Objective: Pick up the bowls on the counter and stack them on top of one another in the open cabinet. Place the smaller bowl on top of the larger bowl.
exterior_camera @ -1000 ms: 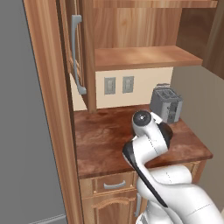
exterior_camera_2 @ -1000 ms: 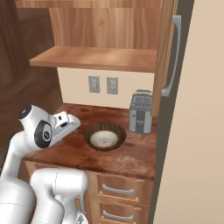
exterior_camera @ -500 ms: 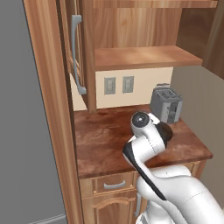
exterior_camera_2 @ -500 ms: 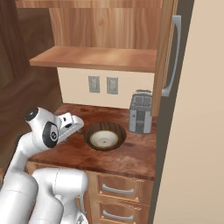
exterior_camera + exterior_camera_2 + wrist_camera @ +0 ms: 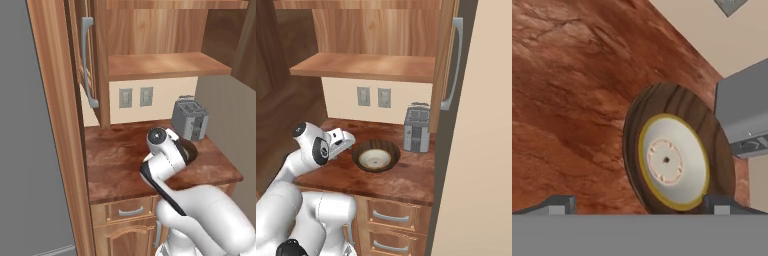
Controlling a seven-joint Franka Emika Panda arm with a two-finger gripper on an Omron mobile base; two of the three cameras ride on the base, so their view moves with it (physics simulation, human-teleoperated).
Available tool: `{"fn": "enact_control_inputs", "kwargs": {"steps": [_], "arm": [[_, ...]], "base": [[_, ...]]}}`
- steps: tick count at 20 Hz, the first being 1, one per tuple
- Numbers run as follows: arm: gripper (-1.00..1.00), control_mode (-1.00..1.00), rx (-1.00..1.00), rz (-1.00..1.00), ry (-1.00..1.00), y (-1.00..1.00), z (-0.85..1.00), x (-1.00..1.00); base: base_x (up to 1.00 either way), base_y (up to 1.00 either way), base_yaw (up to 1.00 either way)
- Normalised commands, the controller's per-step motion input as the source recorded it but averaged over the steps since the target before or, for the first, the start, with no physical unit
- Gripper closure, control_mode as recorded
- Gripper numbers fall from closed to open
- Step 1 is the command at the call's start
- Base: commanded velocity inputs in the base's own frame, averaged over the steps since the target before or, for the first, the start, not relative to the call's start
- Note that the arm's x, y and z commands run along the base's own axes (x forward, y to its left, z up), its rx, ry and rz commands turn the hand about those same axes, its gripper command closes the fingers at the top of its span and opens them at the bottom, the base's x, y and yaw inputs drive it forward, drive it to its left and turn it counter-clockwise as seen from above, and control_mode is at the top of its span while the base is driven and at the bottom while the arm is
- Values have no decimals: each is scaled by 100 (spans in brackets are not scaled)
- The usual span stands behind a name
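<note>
The white arm rises from the base, bends at a dark-jointed elbow and reaches forward and down, its wrist tilted so the hand points low. The gripper (image 5: 637, 202) has its jaws spread wide with nothing between them, the two dark fingertips (image 5: 559, 204) standing well apart at the bottom of the hand view. In the right base view the hand (image 5: 340, 141) angles away from the body.

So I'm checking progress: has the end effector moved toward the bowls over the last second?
Yes. In the right base view the end effector has swung right along the counter, closer to the larger bowl, jaws open.
</note>
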Motion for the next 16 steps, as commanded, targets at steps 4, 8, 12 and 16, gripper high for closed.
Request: {"fn": "enact_control_inputs", "kwargs": {"steps": [4,8,12,16], "arm": [[-100,-100,0,-3,5,0,-17,26],[-100,-100,0,-3,9,1,-20,24],[-100,-100,0,-3,8,1,-18,24],[-100,-100,0,-2,6,0,-17,23]], "base": [[0,0,0],[0,0,0],[0,0,0],[0,0,0]]}}
